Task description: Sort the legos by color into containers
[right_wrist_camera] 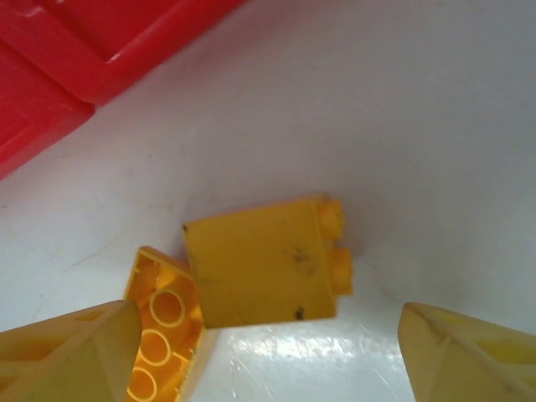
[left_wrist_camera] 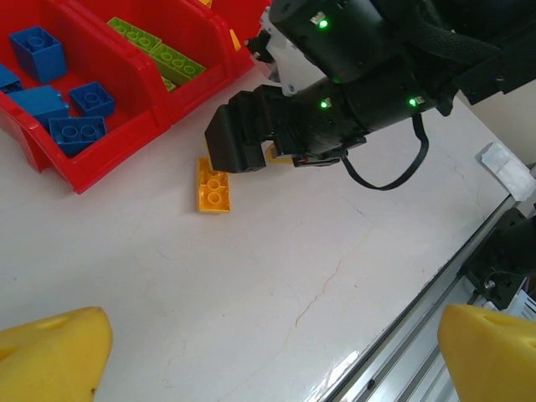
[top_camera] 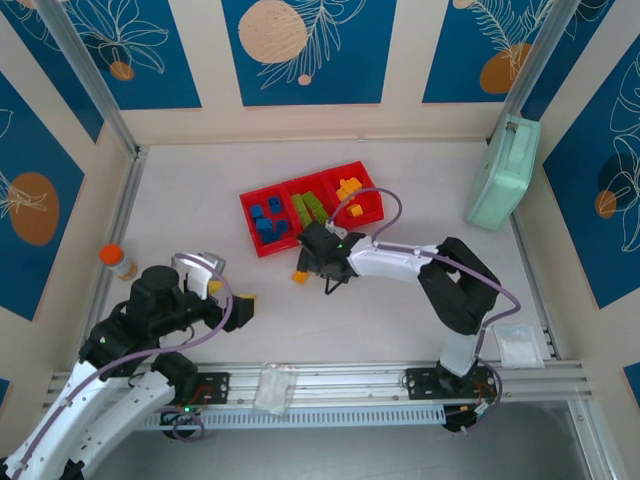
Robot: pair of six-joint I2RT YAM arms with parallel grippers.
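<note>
The red three-bin tray [top_camera: 262, 243] holds blue legos [top_camera: 268, 219] in its left bin, lime green legos [top_camera: 307, 208] in the middle and yellow-orange ones [top_camera: 349, 188] in the right. In front of it, my right gripper [top_camera: 322, 268] hangs open low over two loose yellow-orange bricks. A square brick [right_wrist_camera: 260, 260] lies on its side between the spread fingers [right_wrist_camera: 67, 352], apart from both. A long brick [right_wrist_camera: 159, 327] lies beside it, hollow side up, by the left finger. My left gripper [left_wrist_camera: 272, 360] is open over bare table, looking at the long brick [left_wrist_camera: 213, 185].
An orange-capped bottle [top_camera: 118, 260] stands at the left. A mint-green case [top_camera: 503, 172] leans on the right wall. Clear packets lie at the front right [top_camera: 520, 343] and on the front rail [top_camera: 272, 388].
</note>
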